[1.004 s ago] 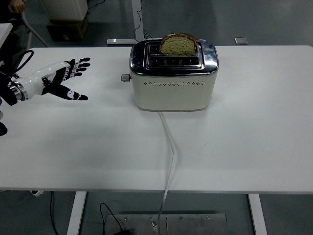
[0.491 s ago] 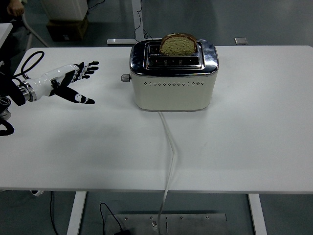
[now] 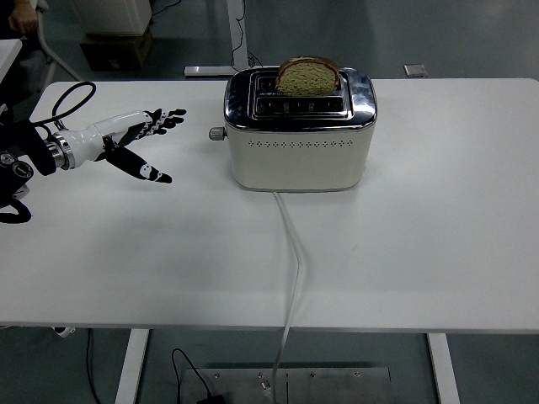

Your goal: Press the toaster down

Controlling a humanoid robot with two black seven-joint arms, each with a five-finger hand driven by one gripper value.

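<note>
Toaster (image 3: 299, 130) first: we see it standing upright toward the far middle of the white table (image 3: 438, 219), cream-sided with a shiny metal top, and a slice of bread (image 3: 307, 76) sticking up from its far slot. On its left end a small grey knob (image 3: 216, 134) juts out, facing our left hand (image 3: 126, 139). That hand reaches in from the left edge with its fingers (image 3: 164, 116) spread and pointing toward the toaster, the thumb splayed lower down, gripping nothing. We find bare tabletop between the fingertips and the knob, so hand and toaster are apart, not touching. A white cord (image 3: 293, 252) runs from the toaster's near side across the table and drops over the near edge. To the right of the toaster and in front of it the table lies open. We cannot make out any press lever from this angle; the near slot looks dark and its contents are unclear. At the top left corner a person's hand (image 3: 24, 15) is cut off by the edge.
</note>
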